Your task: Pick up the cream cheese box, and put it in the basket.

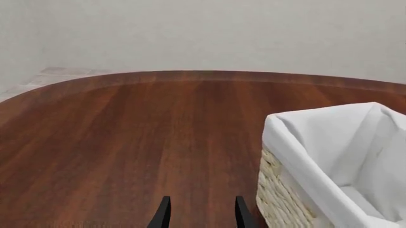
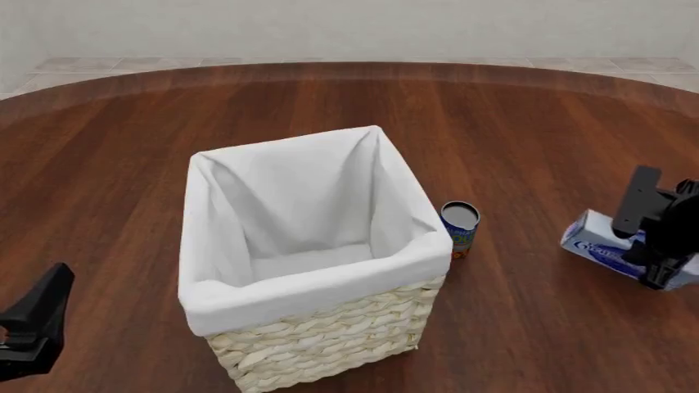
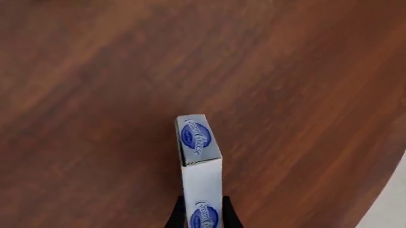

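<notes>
Wicker basket (image 2: 327, 344) sits mid-table, a can (image 2: 460, 228) just beside it. Well right, the box (image 2: 598, 242), seemingly light, stiff card, is pinched across its thin sides by the right gripper (image 3: 201, 213). Left gripper (image 1: 199, 213) hangs parted, empty.

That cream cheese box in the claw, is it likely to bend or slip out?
Probably stiff: the cream cheese box keeps straight edges and flat faces between the right tool. It looks thin and light. Its printed faces look smooth, so it might slip or swing, though it seems pinched around its middle.
</notes>
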`<state>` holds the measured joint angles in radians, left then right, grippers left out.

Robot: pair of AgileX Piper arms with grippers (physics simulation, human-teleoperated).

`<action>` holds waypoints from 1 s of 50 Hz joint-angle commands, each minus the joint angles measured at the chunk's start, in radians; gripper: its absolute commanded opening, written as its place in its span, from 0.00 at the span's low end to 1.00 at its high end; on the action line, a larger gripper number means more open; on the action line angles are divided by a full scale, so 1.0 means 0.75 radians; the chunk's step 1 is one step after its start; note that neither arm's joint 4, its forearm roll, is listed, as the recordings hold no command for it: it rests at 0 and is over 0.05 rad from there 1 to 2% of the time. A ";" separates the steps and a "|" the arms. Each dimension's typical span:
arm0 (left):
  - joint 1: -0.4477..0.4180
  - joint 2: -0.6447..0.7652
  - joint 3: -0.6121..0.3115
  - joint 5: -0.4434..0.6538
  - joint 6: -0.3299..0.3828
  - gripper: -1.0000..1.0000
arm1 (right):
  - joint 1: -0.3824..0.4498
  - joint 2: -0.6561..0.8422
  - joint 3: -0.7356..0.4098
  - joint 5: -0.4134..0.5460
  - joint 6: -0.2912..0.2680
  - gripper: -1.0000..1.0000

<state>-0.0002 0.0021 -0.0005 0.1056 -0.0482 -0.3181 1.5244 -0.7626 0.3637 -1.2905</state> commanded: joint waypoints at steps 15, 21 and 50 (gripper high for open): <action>-0.001 -0.002 0.000 -0.009 -0.021 1.00 | 0.164 -0.361 0.107 0.094 0.117 0.00; 0.000 -0.002 0.000 -0.018 -0.028 1.00 | 0.228 -0.476 0.065 0.133 0.243 0.00; -0.023 -0.002 0.000 -0.031 -0.035 1.00 | 0.507 -0.985 -0.213 0.216 1.082 0.00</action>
<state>-0.0122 0.0005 -0.0004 0.0849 -0.0726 -0.0081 0.8920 -0.8380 0.4971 -0.7123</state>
